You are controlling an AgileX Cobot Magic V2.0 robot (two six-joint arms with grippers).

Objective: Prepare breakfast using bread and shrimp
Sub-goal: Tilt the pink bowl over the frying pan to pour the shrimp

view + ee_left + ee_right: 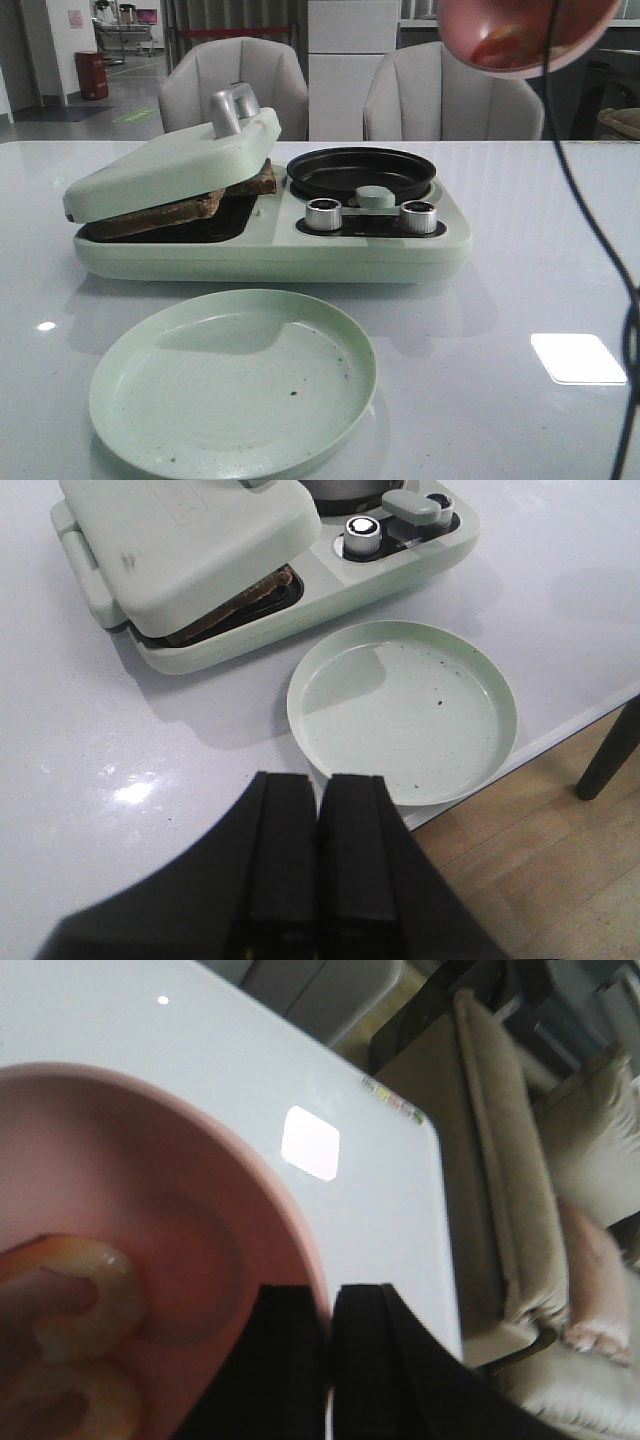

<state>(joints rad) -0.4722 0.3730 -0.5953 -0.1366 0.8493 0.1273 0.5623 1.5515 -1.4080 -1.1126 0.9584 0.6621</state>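
The bread lies browned inside the pale green sandwich maker, under its half-lowered lid; it also shows in the left wrist view. My right gripper is shut on the rim of a pink bowl, held high at the top right of the front view. Pale orange shrimp lie in the bowl. My left gripper is shut and empty, over the table near an empty green plate.
The maker's round black pan and two silver knobs are on its right half. The green plate lies in front of the maker. A black cable hangs at the right. Chairs stand behind the table.
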